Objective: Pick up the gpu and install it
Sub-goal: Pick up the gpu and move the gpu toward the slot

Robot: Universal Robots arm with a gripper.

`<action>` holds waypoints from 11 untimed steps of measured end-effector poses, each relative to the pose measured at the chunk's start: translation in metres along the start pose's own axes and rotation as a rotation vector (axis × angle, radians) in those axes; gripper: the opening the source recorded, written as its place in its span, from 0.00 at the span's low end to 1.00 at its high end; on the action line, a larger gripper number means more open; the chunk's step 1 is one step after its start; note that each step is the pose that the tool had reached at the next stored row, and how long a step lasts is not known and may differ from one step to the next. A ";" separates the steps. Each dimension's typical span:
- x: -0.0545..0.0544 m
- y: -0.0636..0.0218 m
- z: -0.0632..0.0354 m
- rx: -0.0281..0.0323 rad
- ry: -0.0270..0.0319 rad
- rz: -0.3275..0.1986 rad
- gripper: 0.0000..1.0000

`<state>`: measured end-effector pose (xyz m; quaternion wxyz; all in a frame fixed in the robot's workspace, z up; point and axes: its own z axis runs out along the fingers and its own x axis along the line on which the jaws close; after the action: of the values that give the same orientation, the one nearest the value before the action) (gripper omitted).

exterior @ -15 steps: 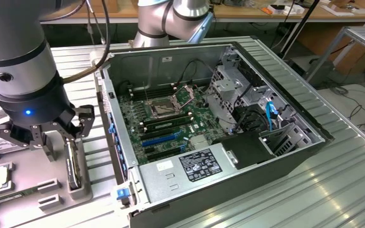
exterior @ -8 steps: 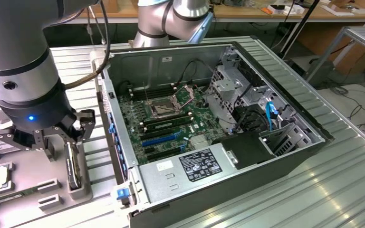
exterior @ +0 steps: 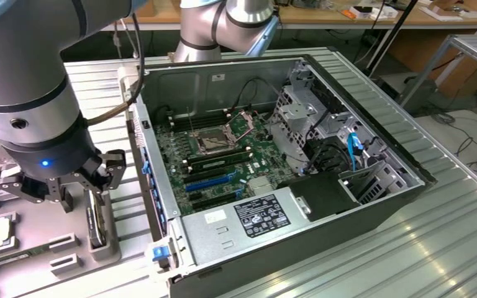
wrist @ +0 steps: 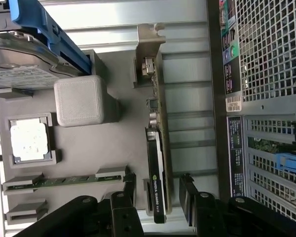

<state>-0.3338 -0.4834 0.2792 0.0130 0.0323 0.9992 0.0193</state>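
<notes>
Black tool, wide open and empty, hovers over the partly hidden gpu.

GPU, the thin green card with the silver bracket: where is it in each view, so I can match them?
Exterior view: the thin green gpu card stands on edge in the grey tray at the exterior view's left, under the black hand.
Wrist view: edge-on, between the hand's two fingers.
Shared landmark: the open dark metal computer case beside the tray.
</notes>
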 end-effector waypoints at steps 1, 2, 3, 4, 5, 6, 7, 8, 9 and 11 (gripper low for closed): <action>0.000 -0.0001 0.0010 0.0001 0.0001 -0.003 0.48; 0.000 -0.0002 0.0021 0.0003 0.0002 -0.006 0.48; 0.000 -0.0003 0.0034 0.0006 0.0003 -0.010 0.48; 0.000 -0.0004 0.0043 0.0008 0.0004 -0.013 0.48; 0.000 -0.0005 0.0061 0.0013 0.0006 -0.018 0.48; 0.000 -0.0006 0.0079 0.0016 0.0008 -0.024 0.48; 0.000 -0.0007 0.0094 0.0017 0.0010 -0.029 0.48; 0.000 -0.0008 0.0107 0.0017 0.0011 -0.033 0.48; 0.000 -0.0008 0.0121 0.0018 0.0013 -0.038 0.48; 0.000 -0.0010 0.0146 0.0018 0.0015 -0.045 0.48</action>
<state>-0.3338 -0.4838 0.2646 0.0127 0.0099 0.9997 0.0182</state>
